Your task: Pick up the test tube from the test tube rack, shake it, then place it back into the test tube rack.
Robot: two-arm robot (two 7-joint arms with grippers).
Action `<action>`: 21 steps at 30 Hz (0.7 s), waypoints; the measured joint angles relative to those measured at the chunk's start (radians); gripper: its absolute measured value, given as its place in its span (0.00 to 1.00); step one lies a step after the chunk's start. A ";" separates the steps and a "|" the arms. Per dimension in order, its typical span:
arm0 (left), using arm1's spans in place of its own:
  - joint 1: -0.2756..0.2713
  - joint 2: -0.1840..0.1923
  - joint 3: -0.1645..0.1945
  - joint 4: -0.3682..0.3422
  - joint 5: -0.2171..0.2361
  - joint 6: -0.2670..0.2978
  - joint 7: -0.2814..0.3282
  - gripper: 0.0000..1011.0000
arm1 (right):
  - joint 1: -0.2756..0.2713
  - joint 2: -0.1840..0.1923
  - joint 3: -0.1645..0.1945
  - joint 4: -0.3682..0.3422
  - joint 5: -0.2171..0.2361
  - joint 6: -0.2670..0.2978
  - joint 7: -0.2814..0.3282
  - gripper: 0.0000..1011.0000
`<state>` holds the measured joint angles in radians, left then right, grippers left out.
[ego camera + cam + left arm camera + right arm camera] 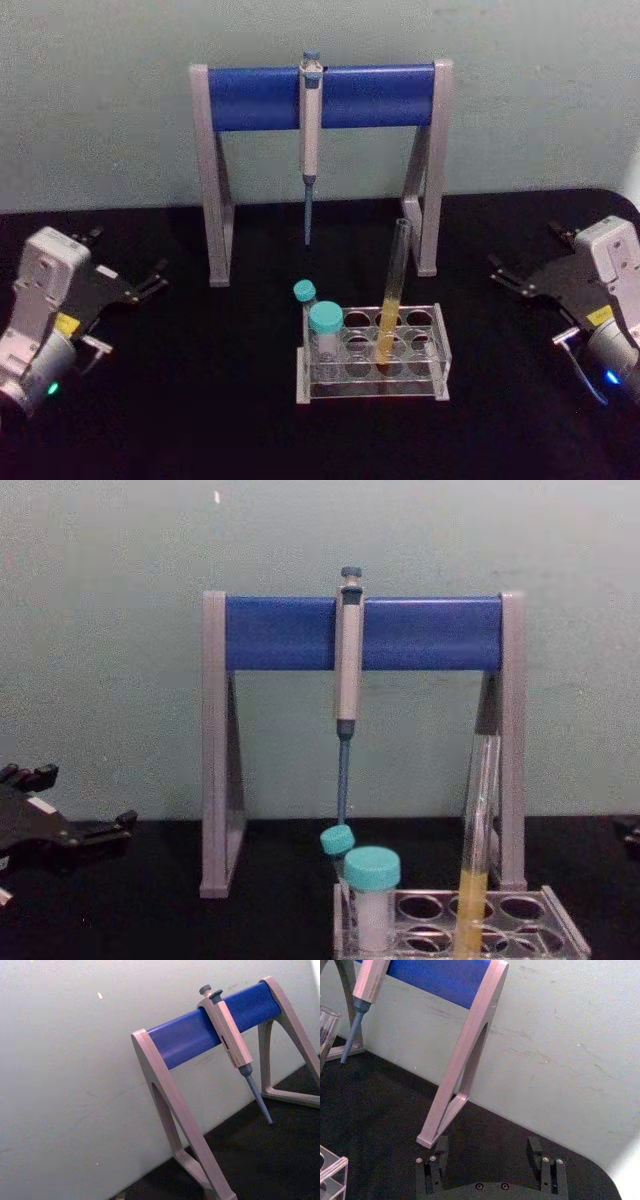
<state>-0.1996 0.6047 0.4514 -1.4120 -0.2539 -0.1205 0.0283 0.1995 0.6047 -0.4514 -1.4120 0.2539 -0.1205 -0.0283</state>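
Head view: test tube [393,300] stands mouth-up in rack [441,350], long axis leaning slightly right; left claw [125,258] and right claw [530,255] both spread wide.

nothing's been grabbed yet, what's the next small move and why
Probably bring the right gripper in toward the upper part of the test tube. Its jaws stand open, the tube leans untouched in the test tube rack, and the teal-capped vials stand between it and the parked left gripper.

Left of the test tube [394,290], vials [326,320] obstruct.
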 joint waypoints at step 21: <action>0.000 0.000 0.000 0.000 0.000 0.000 0.000 1.00 | 0.000 0.000 0.000 0.000 0.000 0.000 0.000 0.99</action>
<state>-0.1995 0.6047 0.4514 -1.4120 -0.2539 -0.1206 0.0283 0.1995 0.6047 -0.4514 -1.4120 0.2539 -0.1206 -0.0283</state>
